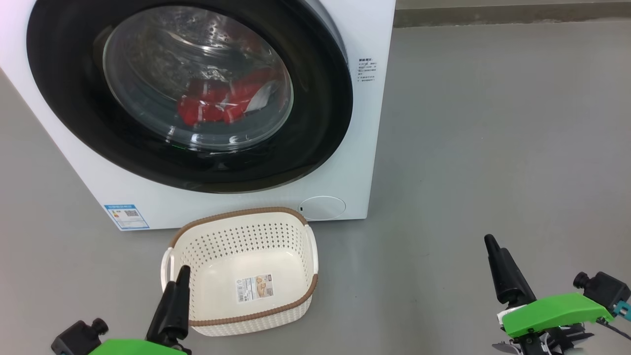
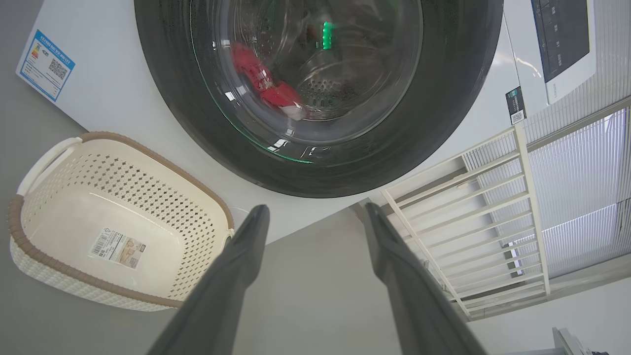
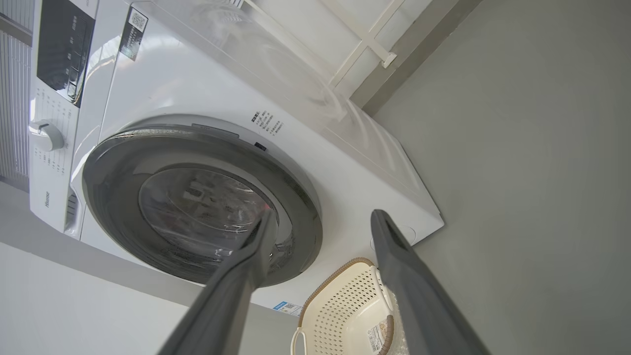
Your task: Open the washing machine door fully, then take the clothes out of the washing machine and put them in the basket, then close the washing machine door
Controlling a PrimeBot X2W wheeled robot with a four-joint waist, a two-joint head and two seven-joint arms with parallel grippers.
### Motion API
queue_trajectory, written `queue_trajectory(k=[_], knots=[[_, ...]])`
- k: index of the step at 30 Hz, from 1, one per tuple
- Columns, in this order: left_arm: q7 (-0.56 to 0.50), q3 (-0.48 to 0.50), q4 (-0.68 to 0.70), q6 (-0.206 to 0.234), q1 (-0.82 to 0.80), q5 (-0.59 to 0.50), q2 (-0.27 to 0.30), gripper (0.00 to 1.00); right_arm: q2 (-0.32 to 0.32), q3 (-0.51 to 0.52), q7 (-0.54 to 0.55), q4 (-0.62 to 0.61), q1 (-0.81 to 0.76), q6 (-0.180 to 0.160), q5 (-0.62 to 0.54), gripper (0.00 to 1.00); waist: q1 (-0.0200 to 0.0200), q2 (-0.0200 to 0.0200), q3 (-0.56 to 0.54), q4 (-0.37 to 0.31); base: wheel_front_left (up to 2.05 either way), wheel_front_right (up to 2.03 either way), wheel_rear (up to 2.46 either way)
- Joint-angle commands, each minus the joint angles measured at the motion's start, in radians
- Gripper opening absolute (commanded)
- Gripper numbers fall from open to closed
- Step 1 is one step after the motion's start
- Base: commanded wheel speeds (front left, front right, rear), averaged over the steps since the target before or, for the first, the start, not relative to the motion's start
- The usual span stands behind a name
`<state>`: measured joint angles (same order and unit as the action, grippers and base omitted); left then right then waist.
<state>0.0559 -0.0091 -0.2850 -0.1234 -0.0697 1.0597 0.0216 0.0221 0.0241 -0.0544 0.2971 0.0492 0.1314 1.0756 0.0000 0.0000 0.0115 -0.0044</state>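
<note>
Fingers of the left gripper [image 2: 315,209] and right gripper [image 3: 323,214] stand wide apart, holding nothing. Beyond both pairs of tips the washing machine door [image 1: 315,98] is shut on the washing machine [image 1: 367,158], with the red clothes [image 1: 217,103] behind its glass. The basket [image 1: 296,229] sits close by the left fingers.

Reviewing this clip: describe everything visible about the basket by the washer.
The basket is a small cream-white plastic tub, rounded rectangular, its walls pierced with rows of small holes. A brown woven-look band runs round the rim, and white loop handles sit at the ends. A paper label is stuck to its smooth inner bottom. It stands upright and empty on the grey floor, close in front of the washing machine, below the closed door.
</note>
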Motion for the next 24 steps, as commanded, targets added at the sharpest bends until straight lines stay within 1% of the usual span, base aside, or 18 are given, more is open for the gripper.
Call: queue_trajectory(k=[1, 9, 10, 11, 12, 16, 24], knots=[[0.013, 0.012, 0.034, -0.003, -0.053, -0.038, 0.016, 1.00, 0.014, -0.014, -0.015, -0.033, 0.057, 0.000, -0.040, 1.00, 0.0000, 0.0000, 0.000, 0.000, 0.00, 0.00, 0.00], [0.037, 0.008, 0.044, -0.004, -0.066, -0.179, 0.017, 1.00, 0.019, -0.030, -0.038, -0.043, 0.068, 0.000, -0.154, 1.00, 0.0000, 0.0000, 0.001, -0.001, 0.00, 0.00, 0.00], [0.037, 0.008, 0.044, -0.004, -0.066, -0.179, 0.017, 1.00, 0.019, -0.030, -0.038, -0.043, 0.068, 0.000, -0.154, 1.00, 0.0000, 0.0000, 0.001, -0.001, 0.00, 0.00, 0.00], [0.043, 0.008, 0.048, -0.004, -0.070, -0.217, 0.017, 1.00, 0.019, -0.033, -0.044, -0.047, 0.071, 0.000, -0.183, 1.00, 0.0000, 0.0000, 0.001, -0.001, 0.00, 0.00, 0.00], [0.043, 0.008, 0.048, -0.004, -0.070, -0.217, 0.017, 1.00, 0.019, -0.033, -0.044, -0.047, 0.071, 0.000, -0.183, 1.00, 0.0000, 0.0000, 0.001, -0.001, 0.00, 0.00, 0.00], [0.054, 0.010, 0.053, -0.004, -0.077, -0.292, 0.018, 1.00, 0.020, -0.039, -0.056, -0.054, 0.077, 0.000, -0.240, 1.00, 0.0000, 0.0000, 0.001, -0.001, 0.00, 0.00, 0.00], [0.078, 0.012, 0.055, -0.005, -0.091, -0.407, 0.019, 1.00, 0.021, -0.048, -0.079, -0.069, 0.089, 0.000, -0.349, 1.00, 0.0000, 0.0000, -0.002, -0.002, 0.00, 0.00, 0.00]])
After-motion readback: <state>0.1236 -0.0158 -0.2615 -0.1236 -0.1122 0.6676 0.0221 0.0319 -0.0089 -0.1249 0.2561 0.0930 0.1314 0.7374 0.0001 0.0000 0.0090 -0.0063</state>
